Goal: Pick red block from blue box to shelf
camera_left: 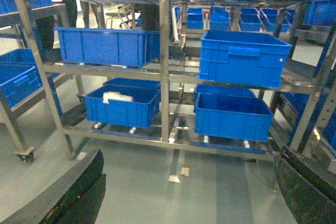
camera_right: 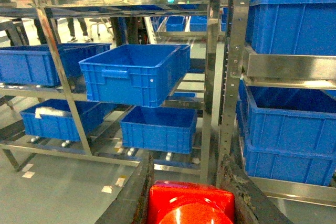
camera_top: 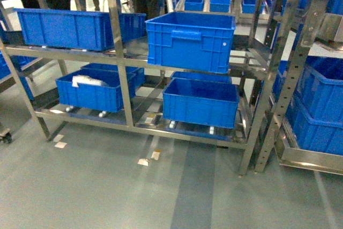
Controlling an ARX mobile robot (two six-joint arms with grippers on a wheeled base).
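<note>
right end effector (camera_right: 189, 192) clamped on red block (camera_right: 190, 205), left end effector (camera_left: 189, 187) spread wide

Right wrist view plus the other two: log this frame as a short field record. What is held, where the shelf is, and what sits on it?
held item: red block, between the right gripper's jaws
left gripper: open, nothing between its jaws
shelf: steel rack straight ahead, across bare floor
on shelf: dark-blue crates on two tiers
lower-left crate: holds a white item
blue box: seen in every view
placement: not yet done
</note>
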